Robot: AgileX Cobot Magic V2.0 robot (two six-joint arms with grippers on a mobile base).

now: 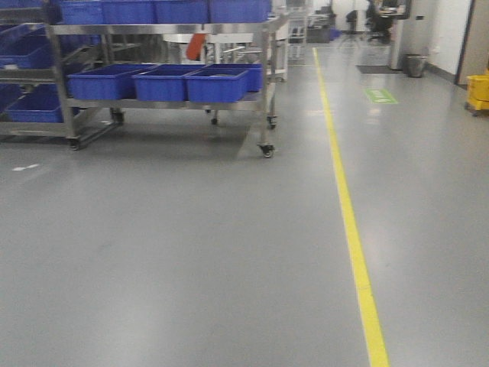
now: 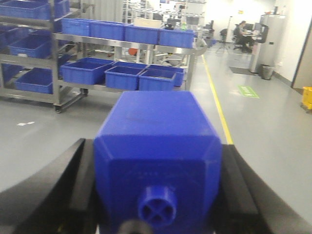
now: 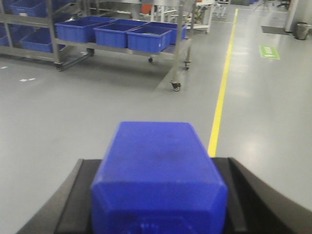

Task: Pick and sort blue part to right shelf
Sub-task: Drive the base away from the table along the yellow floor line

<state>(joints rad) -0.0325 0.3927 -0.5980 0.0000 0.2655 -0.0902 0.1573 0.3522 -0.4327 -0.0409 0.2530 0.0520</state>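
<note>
My right gripper (image 3: pixel 158 163) is shut on the blue part (image 3: pixel 156 165), a solid blue block with sloped shoulders that sits between the black fingers (image 3: pixel 73 195). Its cap end is cut off by the bottom edge of the right wrist view. My left gripper (image 2: pixel 156 146) is shut on a similar blue block (image 2: pixel 156 141), which has a small round knob (image 2: pixel 157 204) facing the camera. Neither arm shows in the front view. A wheeled steel shelf rack (image 1: pixel 267 84) stands ahead at the upper left. I cannot tell which shelf is the right shelf.
Blue bins (image 1: pixel 216 84) fill the rack's lower level, and more bins (image 1: pixel 160 11) sit above. A second rack (image 1: pixel 30 107) stands further left. A yellow floor line (image 1: pixel 348 214) runs ahead on the grey floor. A yellow cart (image 1: pixel 478 92) is far right, with a waste bin (image 1: pixel 416 65) behind.
</note>
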